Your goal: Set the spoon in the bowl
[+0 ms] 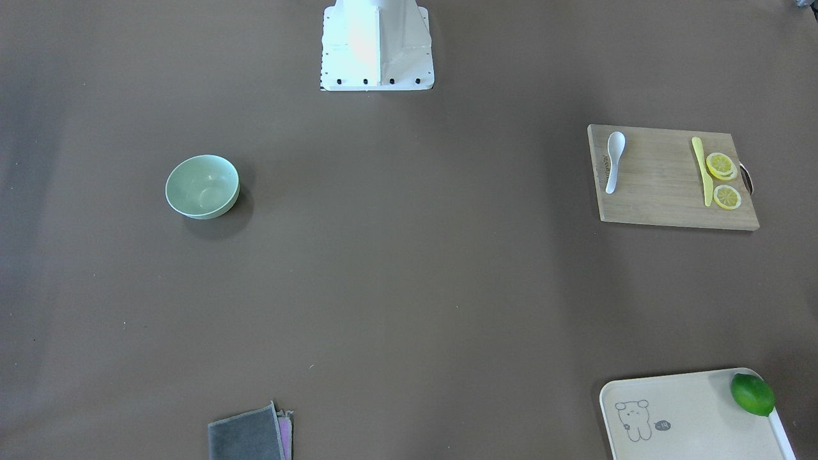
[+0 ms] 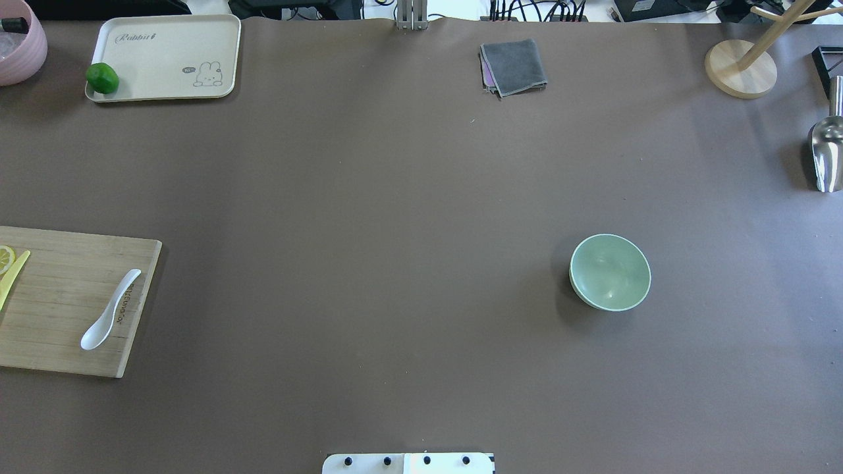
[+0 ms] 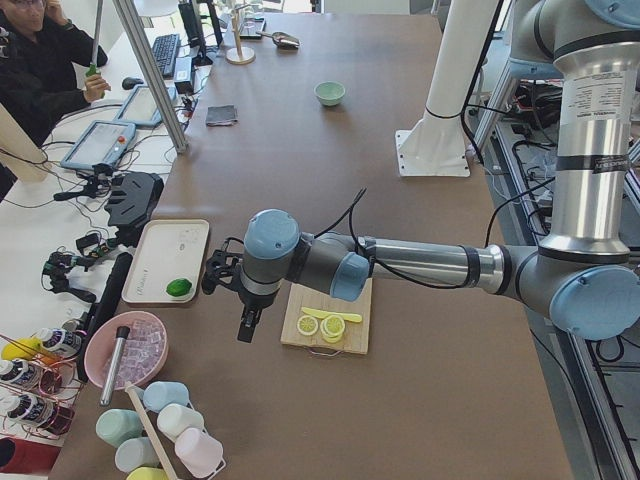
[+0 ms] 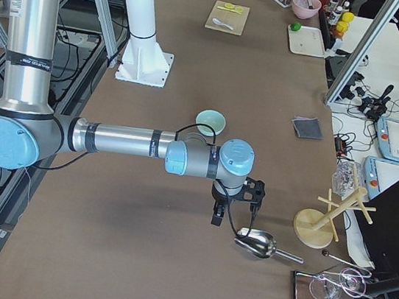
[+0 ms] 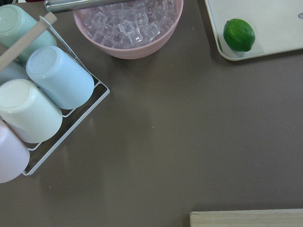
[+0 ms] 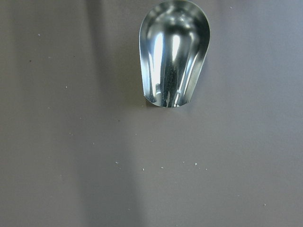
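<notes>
The white spoon (image 1: 614,161) lies on a wooden cutting board (image 1: 664,191), near the board's edge that faces the table's middle; it also shows in the overhead view (image 2: 110,311). The mint-green bowl (image 1: 202,186) (image 2: 610,272) stands empty on the brown table, far across from the spoon. My left gripper (image 3: 246,322) hangs beyond the board's outer end, near the tray, seen only from the side; it is open. My right gripper (image 4: 216,213) hangs near a metal scoop, past the bowl (image 4: 210,121); it is open too.
A yellow knife (image 1: 703,171) and lemon slices (image 1: 722,166) share the board. A cream tray (image 2: 164,59) holds a lime (image 2: 102,78). A grey cloth (image 2: 514,66), a metal scoop (image 6: 174,52), a pink ice bowl (image 5: 128,23) and racked cups (image 5: 42,94) line the edges.
</notes>
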